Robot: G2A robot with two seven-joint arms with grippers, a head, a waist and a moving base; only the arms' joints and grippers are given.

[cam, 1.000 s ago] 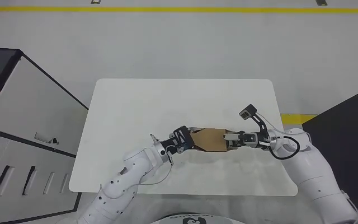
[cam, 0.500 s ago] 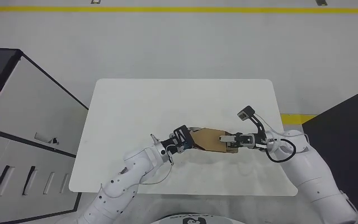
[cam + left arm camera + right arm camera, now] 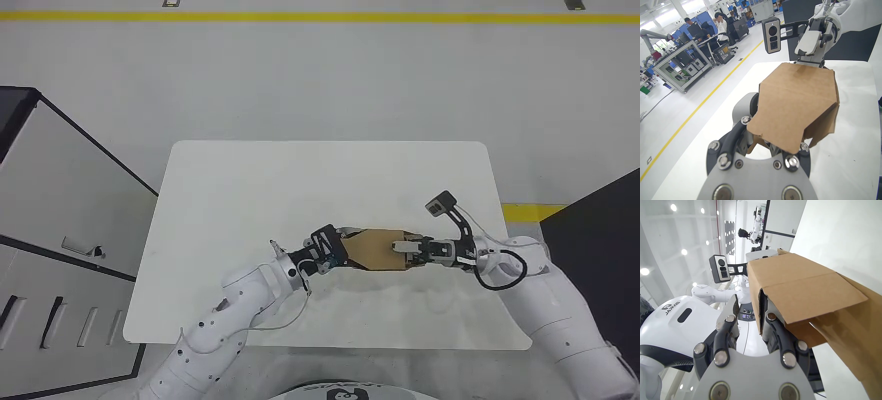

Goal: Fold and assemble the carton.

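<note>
Jaws of the right gripper (image 3: 403, 246) stand apart, straddling one end wall of the carton (image 3: 375, 250). You cannot tell the left gripper's state; a flap covers it. Carton: over the table (image 3: 300, 180), mid-width, nearer its robot-side edge.

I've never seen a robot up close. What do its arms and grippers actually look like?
The left arm and right arm are glossy white, built of rounded segments. The left gripper and right gripper have grey bolted plates and black linkages. A thin black cable loops at the right wrist, beside a small black camera on a bracket.
</note>
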